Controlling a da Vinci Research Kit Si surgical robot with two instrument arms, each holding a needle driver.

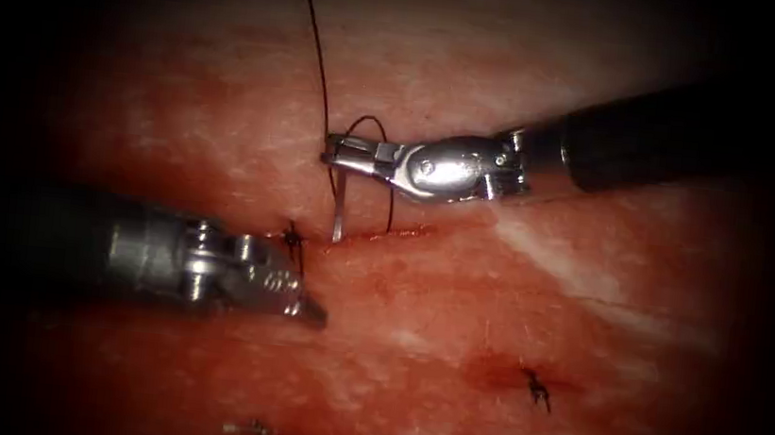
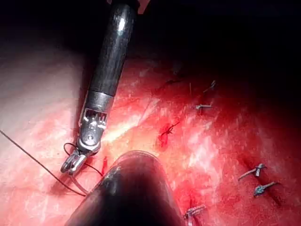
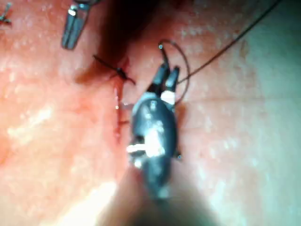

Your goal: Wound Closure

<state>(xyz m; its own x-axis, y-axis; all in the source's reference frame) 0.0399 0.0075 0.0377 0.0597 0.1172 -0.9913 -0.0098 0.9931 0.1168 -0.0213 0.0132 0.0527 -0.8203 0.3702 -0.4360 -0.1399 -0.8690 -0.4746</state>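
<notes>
R end effector (image 1: 329, 152) comes in from the right, above the cut (image 1: 376, 235), jaws clamped on the needle (image 1: 339, 205). It grips the needle near its upper end; the rest of the curve hangs down from the jaws, and the lower tip reaches the tissue (image 1: 589, 294) right at the cut's edge. Can't tell if the tip is actually in the tissue or just touching it. The same tool shows in the L wrist view (image 2: 70, 165), and in the R wrist view (image 3: 168, 75) the two jaws show a small gap between them.

Thread (image 1: 318, 50) runs from the top of the endoscope view down to the R tool's jaws, then makes a small loop around the jaw tips and drops toward the cut just right of the needle.

L end effector (image 1: 314, 315) sits low on the left, below the cut's left end, holding nothing; whether its jaws are apart or together I can't tell.

A finished knot (image 1: 293, 237) w/ short cut ends sits at the left end of the cut, just beside the needle's lower tip. Another knot (image 1: 537, 386) lies well apart, lower right, in a patch of red fluid (image 1: 496, 370). More tied stitches (image 2: 256, 170) show in the L wrist view.
</notes>
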